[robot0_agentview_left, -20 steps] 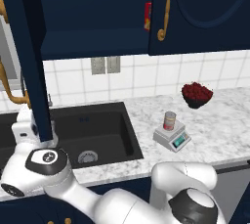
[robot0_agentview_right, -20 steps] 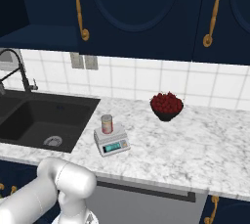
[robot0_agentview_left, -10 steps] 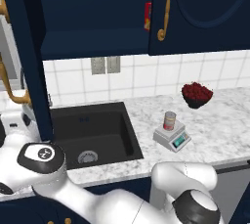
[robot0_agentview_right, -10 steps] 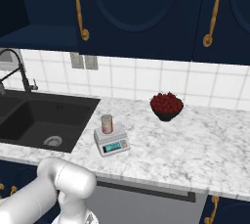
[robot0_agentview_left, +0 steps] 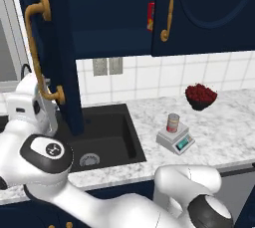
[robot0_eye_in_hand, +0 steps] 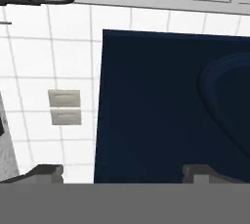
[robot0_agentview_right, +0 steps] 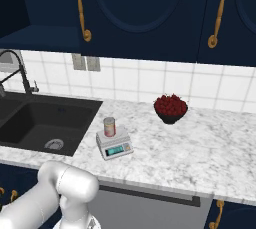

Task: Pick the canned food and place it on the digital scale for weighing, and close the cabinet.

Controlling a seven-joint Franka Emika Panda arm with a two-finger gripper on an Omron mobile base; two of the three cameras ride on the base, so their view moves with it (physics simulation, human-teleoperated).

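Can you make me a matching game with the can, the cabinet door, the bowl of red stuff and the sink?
Things:
1. canned food
2. cabinet door
3. bowl of red fruit
4. sink

Descriptions:
A. swung open, not shut yet
B. black basin set into the counter
C. standing on the digital scale
D. on the marble counter by the tiled wall

Pairs: 1-C, 2-A, 3-D, 4-B

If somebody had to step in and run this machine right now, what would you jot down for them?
Claw: open, empty, facing the open cabinet door.
Canned food: standing on the digital scale, on the counter beside the sink.
Done: the can is placed for weighing.
Left: the cabinet door stands swung open over the sink; push it shut. A red box is on the shelf inside.
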